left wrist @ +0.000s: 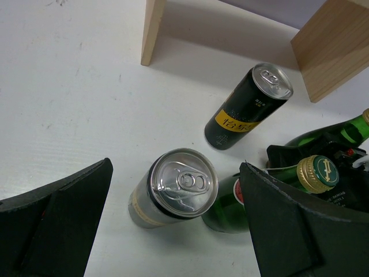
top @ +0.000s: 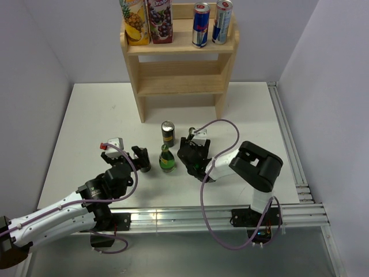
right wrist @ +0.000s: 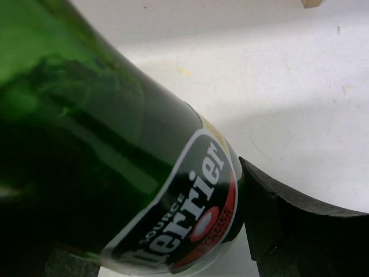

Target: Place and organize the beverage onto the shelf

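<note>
Between the released left gripper [left wrist: 174,173] fingers [left wrist: 57,231] a pale aluminium can [left wrist: 180,184] is standing while the right gripper [top: 193,157] is clenching a green glass Perrier bottle [right wrist: 115,144], and these, a black can [left wrist: 248,107] and another bottle [top: 166,160] nearby are awaiting the light-wood stepped shelf [top: 179,84] carrying four drinks [top: 200,26].

The shelf [top: 179,83] is pale, matt bare wood. The can [left wrist: 181,180] has a shiny, smooth metal top. The green bottle [right wrist: 86,144] is glossy glass; the tabletop [left wrist: 69,86] is matt white.
</note>
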